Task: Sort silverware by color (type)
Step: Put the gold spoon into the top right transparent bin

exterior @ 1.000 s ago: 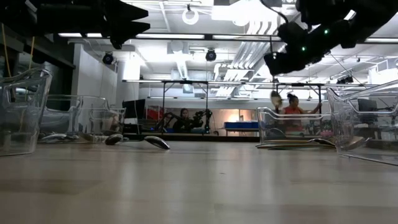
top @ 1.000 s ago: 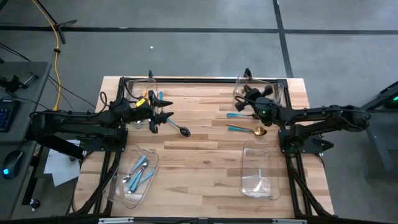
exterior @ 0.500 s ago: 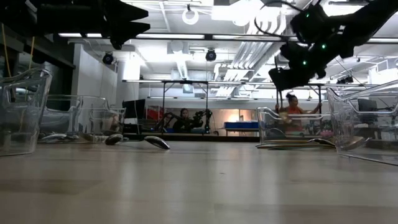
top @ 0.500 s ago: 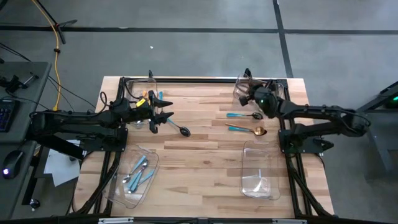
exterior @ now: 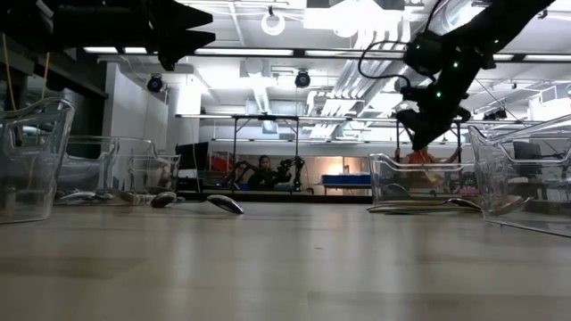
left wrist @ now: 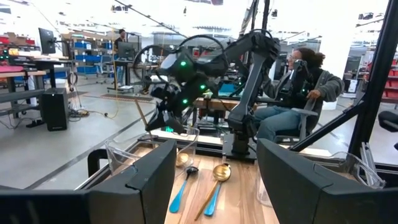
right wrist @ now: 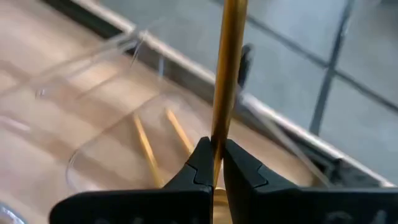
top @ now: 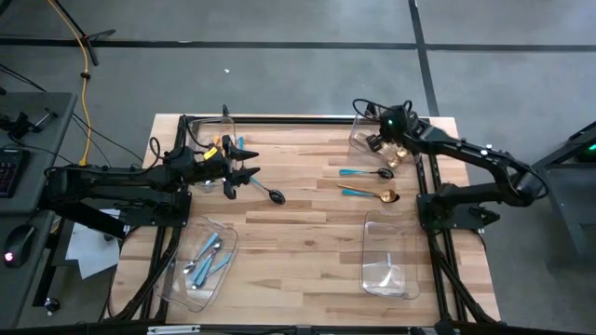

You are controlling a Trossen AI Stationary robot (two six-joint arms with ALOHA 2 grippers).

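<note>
My right gripper (top: pixel 380 141) hangs over the far right clear bin (top: pixel 365 130), shut on a gold piece of silverware (right wrist: pixel 227 74). Two more gold pieces (right wrist: pixel 147 149) lie in that bin. On the table lie a teal-handled black spoon (top: pixel 365 172), a gold spoon over a blue-handled black spoon and another black spoon (top: pixel 268 194). My left gripper (top: pixel 251 177) stands open above the table's left side, touching nothing. My right gripper pinches the gold piece's thin handle (right wrist: pixel 219 140) between its two fingertips. The fingers slant down from above and lie across the handle. The piece is lifted clear above the far right bin, and its ends are out of the wrist view.
A clear bin (top: pixel 200 265) at the near left holds several light-blue-handled pieces. Another clear bin (top: pixel 386 262) stands at the near right, and a third (top: pixel 223 128) at the far left. The wooden table's middle (top: pixel 298 233) is bare.
My right gripper has swung toward the table's far edge with the gold piece and has tipped down over the far right bin. It has stayed shut on the piece throughout.
</note>
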